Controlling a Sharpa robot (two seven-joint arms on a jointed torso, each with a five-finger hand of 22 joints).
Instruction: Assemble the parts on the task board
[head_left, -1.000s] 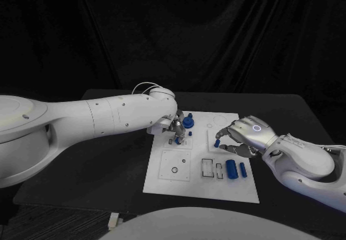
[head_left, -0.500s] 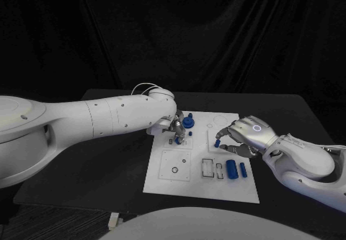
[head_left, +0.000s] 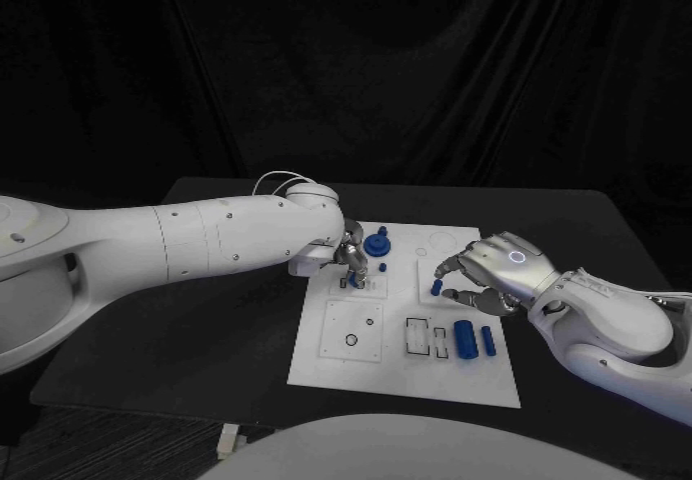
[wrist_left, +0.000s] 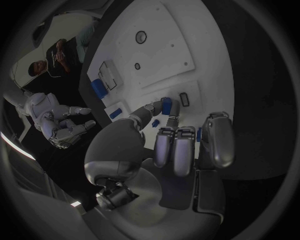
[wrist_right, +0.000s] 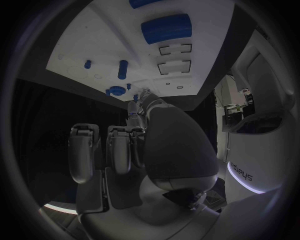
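Left hand (head_left: 348, 256) is at the board's (head_left: 346, 362) far left corner, fingertips pinching a small blue peg (wrist_left: 166, 105) just over a slot there. Right hand (head_left: 488, 274) hovers over the board's right side, fingers just short of a blue pin (head_left: 436, 286) that stands on the board. Risks: the peg goes in tilted and jams, or slips from the thin pinch. A blue knob (head_left: 378, 243) stands just beside the left fingers — easy to knock.
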